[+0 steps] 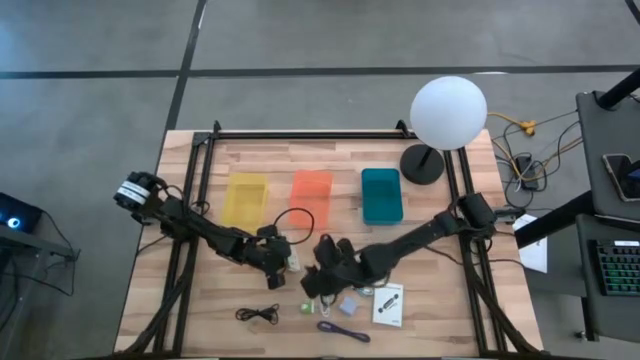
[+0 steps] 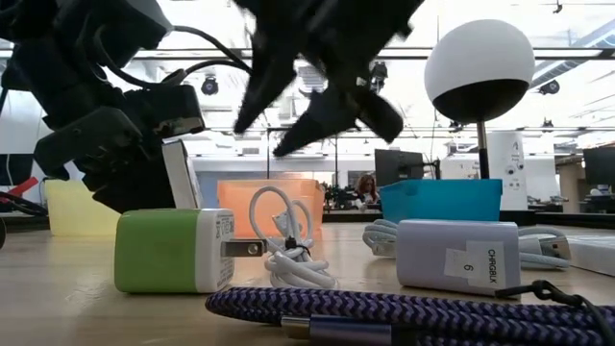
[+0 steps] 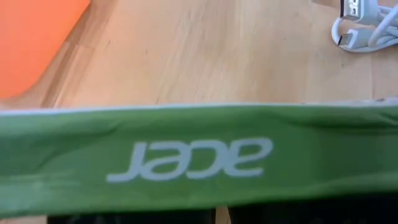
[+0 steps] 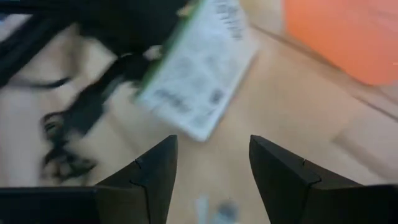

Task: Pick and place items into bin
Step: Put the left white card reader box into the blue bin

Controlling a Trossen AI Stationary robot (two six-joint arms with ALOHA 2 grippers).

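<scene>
Left gripper sits mid-table at 6 o'clock of the orange bin, jaws clamped on a white card with a green "acer" edge, held off the wood. Right gripper is just beside it at its 4 o'clock, jaws part open, holding nothing. On the table: green charger block, white cord, lavender cube, purple cord, black cord, second white card
</scene>
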